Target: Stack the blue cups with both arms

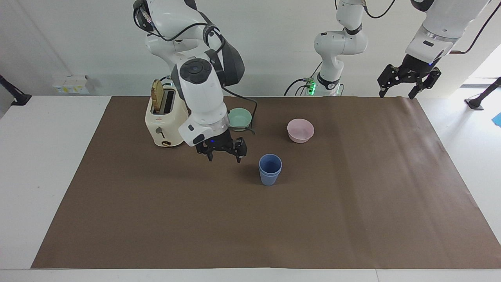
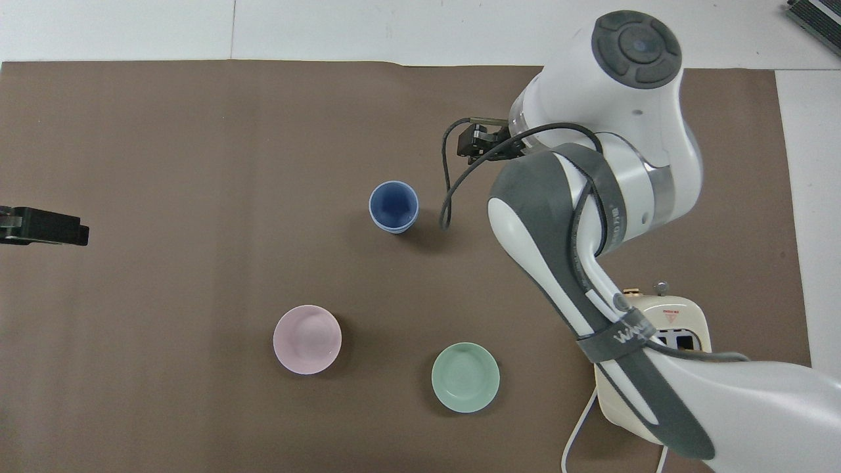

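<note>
Two blue cups (image 1: 270,169) (image 2: 393,206) stand nested one inside the other, upright on the brown mat near the table's middle. My right gripper (image 1: 222,155) (image 2: 478,141) hangs open and empty above the mat, beside the stack toward the right arm's end of the table, apart from it. My left gripper (image 1: 397,93) (image 2: 39,225) waits open, raised over the middle of the mat's edge at the left arm's end.
A pink bowl (image 1: 300,130) (image 2: 307,339) and a green bowl (image 1: 239,118) (image 2: 465,376) sit nearer to the robots than the cups. A cream toaster (image 1: 166,119) (image 2: 657,315) holding a slice of toast stands toward the right arm's end. The brown mat (image 1: 352,203) covers most of the table.
</note>
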Tool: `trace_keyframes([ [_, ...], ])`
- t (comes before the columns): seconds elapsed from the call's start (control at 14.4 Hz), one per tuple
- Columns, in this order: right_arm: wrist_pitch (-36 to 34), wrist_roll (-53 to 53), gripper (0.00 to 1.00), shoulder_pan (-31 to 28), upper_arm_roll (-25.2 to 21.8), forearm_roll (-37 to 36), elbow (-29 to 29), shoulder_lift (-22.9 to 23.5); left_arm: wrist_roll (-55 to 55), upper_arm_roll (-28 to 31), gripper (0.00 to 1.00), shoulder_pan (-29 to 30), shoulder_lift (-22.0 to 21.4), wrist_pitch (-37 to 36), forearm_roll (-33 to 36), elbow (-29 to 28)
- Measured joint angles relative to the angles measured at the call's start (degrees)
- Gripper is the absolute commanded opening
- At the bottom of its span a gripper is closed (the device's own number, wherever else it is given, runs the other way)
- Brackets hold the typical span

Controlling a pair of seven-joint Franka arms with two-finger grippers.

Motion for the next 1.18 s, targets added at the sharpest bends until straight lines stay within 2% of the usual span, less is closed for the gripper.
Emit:
trace_keyframes([
  [0.28,-5.4,-8.0,1.0,-2.9,-0.1,-3.6,0.1,-3.3,0.0,0.0,1.0,0.0,0.0,0.0,0.0,0.0],
  [0.7,-14.1,-20.4,1.0,-11.4,-0.2,-3.6,0.1,-10.7,0.0,0.0,1.0,0.0,0.0,0.0,0.0,0.0],
  [1.18,-19.7,-23.0,1.0,-18.2,-0.2,-1.0,0.0,-13.7,0.0,0.0,1.0,0.0,0.0,0.0,0.0,0.0],
])
